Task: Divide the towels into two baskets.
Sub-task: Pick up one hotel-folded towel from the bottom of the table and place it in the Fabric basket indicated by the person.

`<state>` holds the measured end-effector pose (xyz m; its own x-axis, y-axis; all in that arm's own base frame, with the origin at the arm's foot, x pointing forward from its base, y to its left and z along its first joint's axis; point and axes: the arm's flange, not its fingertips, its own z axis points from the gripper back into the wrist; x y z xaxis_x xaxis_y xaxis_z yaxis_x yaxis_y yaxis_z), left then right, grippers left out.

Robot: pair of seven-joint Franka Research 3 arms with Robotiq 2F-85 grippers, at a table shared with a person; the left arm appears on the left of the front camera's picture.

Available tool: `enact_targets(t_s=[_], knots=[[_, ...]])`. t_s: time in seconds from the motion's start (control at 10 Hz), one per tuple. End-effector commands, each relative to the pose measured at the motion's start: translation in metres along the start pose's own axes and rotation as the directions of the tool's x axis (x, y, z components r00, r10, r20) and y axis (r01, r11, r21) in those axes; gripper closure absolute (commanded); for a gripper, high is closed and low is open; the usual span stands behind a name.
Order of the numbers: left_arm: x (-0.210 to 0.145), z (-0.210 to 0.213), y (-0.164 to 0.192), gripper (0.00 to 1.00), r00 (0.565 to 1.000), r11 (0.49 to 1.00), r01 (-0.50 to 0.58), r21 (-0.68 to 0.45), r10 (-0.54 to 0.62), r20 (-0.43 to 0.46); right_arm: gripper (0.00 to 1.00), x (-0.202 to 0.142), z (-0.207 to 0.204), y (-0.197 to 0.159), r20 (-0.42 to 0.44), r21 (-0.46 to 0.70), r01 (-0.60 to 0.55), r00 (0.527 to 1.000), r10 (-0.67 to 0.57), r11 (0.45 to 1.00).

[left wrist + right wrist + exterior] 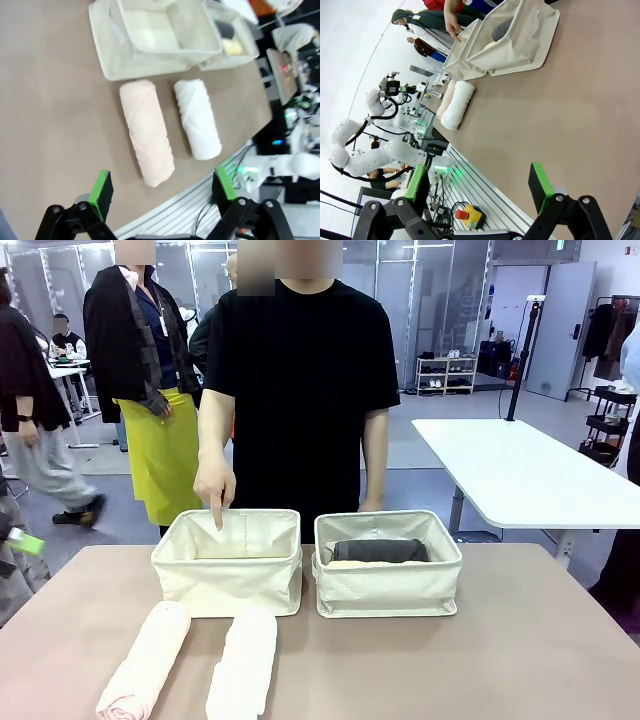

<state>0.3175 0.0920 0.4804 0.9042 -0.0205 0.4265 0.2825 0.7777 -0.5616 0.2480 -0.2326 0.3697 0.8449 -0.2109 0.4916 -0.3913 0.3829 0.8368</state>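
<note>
Hand [215,486] points down into basket [226,585]; left gripper [163,185] and right gripper [478,179] gape empty.

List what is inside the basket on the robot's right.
A dark grey rolled towel lies in the right basket, with a pale yellow towel along its near side. The front wall hides most of the yellow one and the floor.

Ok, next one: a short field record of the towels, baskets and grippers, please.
pink towel: on table, before left basket
white towel: on table, beside pink towel
grey towel: in right basket
yellow towel: in right basket, by the grey
left basket: empty; person's hand points into it
left gripper: open, holding nothing
right gripper: open, holding nothing
</note>
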Motion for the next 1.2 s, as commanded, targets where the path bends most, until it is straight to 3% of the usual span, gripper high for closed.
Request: enact_targets(t_s=[0.0, 0.7, 1.1], knots=[[-0.054, -0.058, -0.028, 0.0, 0.994, 0.994, 0.0, 0.108, 0.011, -0.107, 0.0, -0.002, 0.001, 0.004, 0.009, 0.004, -0.013, 1.0, 0.013, 1.0], [-0.052, -0.165, -0.042, 0.0, 0.957, 0.946, 0.043, 0.322, 0.054, -0.286, 0.0, -0.002, 0.001, 0.004, 0.009, 0.004, -0.013, 1.0, 0.013, 1.0], [-0.056, -0.202, -0.039, 0.0, 0.951, 0.899, 0.079, 0.431, 0.062, -0.302, 0.0, -0.002, 0.001, 0.004, 0.009, 0.004, -0.013, 1.0, 0.013, 1.0]])
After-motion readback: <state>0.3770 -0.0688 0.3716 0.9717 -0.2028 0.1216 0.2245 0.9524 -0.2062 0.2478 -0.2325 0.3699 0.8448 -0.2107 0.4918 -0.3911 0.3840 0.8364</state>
